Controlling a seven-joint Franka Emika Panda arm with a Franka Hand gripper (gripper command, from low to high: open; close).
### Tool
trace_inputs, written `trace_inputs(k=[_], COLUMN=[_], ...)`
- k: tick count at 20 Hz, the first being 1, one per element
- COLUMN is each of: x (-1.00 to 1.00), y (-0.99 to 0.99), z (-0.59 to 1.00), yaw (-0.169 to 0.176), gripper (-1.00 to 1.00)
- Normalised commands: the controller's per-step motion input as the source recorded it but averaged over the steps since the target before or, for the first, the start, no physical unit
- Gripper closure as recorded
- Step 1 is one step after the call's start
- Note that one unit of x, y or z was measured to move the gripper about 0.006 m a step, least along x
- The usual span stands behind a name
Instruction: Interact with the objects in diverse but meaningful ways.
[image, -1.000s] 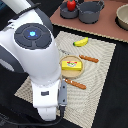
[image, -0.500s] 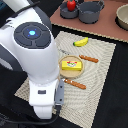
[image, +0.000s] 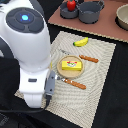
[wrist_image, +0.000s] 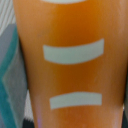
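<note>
One bread loaf fills most of the wrist view.

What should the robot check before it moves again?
1. Is the bread loaf right by the wrist camera? Ok: its golden crust with pale score marks fills most of the wrist view.
2. Are the jaws open or shut on the loaf? Ok: they are shut on it.
3. Is the butter block sitting on its plate? Ok.
4. Is the banana out of the arm's way? Ok: it lies on the mat, beyond the plate.
5. Is the tomato safe? Ok: it sits in a grey pot off the mat.
</note>
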Motion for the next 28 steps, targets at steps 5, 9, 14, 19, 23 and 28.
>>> trace_inputs(k=[5,9,14,19,23,28], x=[-0.86,-0.77,-0.74,-0.47,-0.48,-0.37], y=[0.71,0.77,0.80,0.48,0.07,-0.03], z=[0.34,0.34,0.29,0.01,-0.26,-0.34], yaw=[0.000,0.000,0.000,0.000,0.000,0.000], gripper=[1.00,1.00,1.00,1.00,1.00,1.00])
